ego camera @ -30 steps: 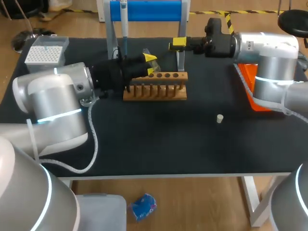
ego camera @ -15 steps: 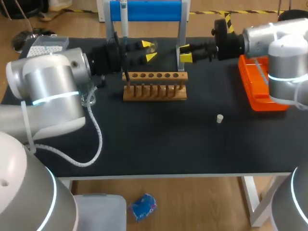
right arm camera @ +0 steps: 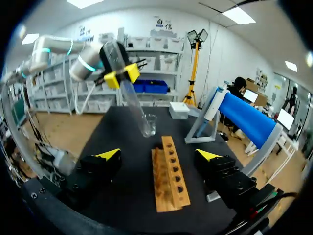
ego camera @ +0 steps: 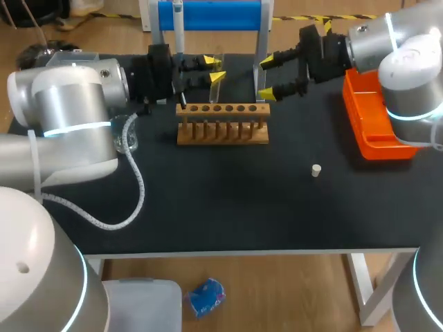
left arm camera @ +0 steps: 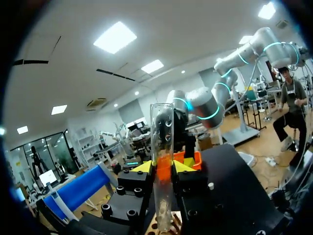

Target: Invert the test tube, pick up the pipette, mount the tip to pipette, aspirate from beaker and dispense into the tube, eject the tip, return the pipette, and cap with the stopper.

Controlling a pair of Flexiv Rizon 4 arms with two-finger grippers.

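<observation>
The black tabletop [ego camera: 228, 207] is laid out with the work in the middle and the supplies round it. At the back stands the blue stand [ego camera: 211, 15], the pipette [ego camera: 178, 24] hanging on its left side, untouched. It likely waits there until the tube is dealt with. An orange tray [ego camera: 370, 131] lies at the right edge, probably for the spent tip.

The wooden rack [ego camera: 223, 128] sits in the middle, within reach of both arms. The beaker [ego camera: 127, 135] stands well to its left, by the left arm.

The left hand [ego camera: 214, 70] hangs over the back of the rack, clamped on the tube [ego camera: 214, 93] from two sides at about mid-length. The tube is lifted clear of the rack and leans a little. A middle grip like this seems meant to let the wrist swing it end over end, so I judge the inverting step is in hand. Which end is open I cannot tell.

The right hand [ego camera: 266, 77] faces it from the right with fingers spread wide, holding nothing, perhaps ready to assist.

The small stopper [ego camera: 315, 170] lies alone toward the front right, kept for last.
</observation>
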